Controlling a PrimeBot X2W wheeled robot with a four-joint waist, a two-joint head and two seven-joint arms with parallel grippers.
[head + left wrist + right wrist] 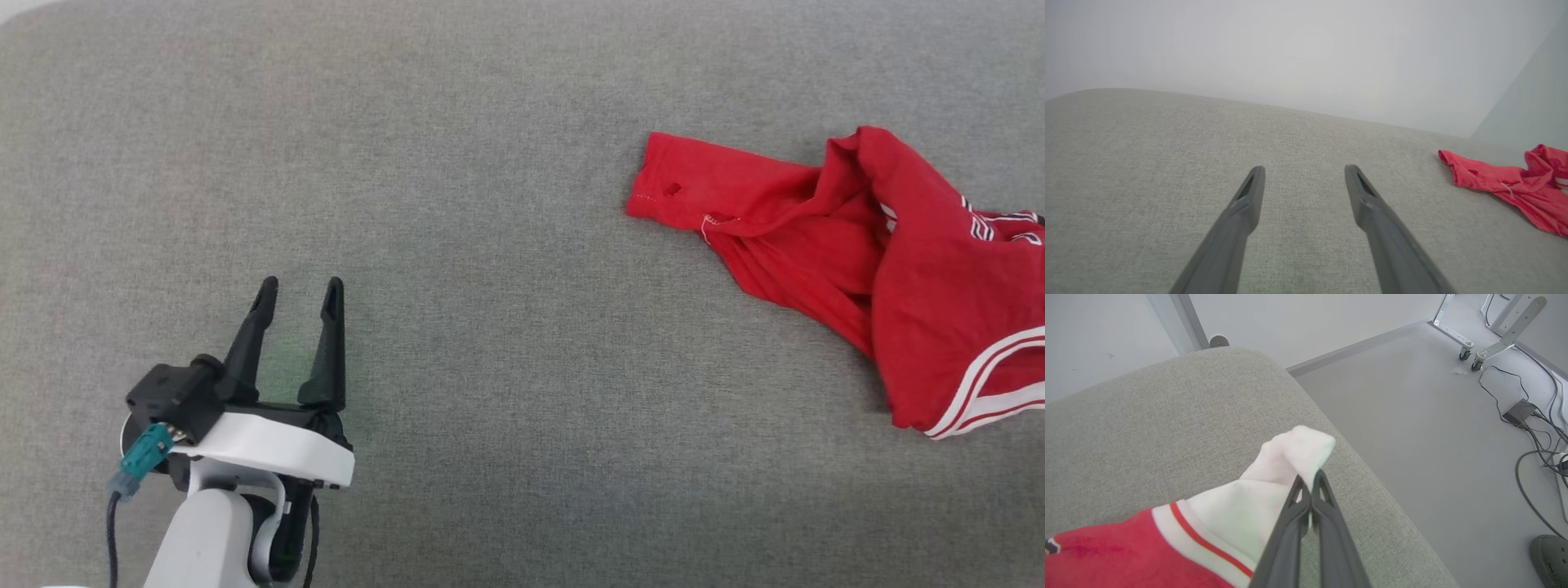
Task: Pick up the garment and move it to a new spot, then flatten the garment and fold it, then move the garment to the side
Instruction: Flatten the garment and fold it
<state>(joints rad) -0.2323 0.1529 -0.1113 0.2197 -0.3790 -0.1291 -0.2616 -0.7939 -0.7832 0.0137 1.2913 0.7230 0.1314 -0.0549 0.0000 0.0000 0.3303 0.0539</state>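
Garment [922, 269], sleeve [1290, 453] pinched in right tool [1310, 477], lies well apart from left tool [300, 294].

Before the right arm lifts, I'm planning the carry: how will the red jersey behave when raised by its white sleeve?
Likely floppy: the garment lies crumpled in soft folds, so it should droop and trail. Probably light: a pinch of the white sleeve in the shut right end effector bunches it. It may drag on the textured grey cushion.

No legible text, black-and-white lettering [1002, 226] on the garment [922, 286], cut off at the edge, unreadable
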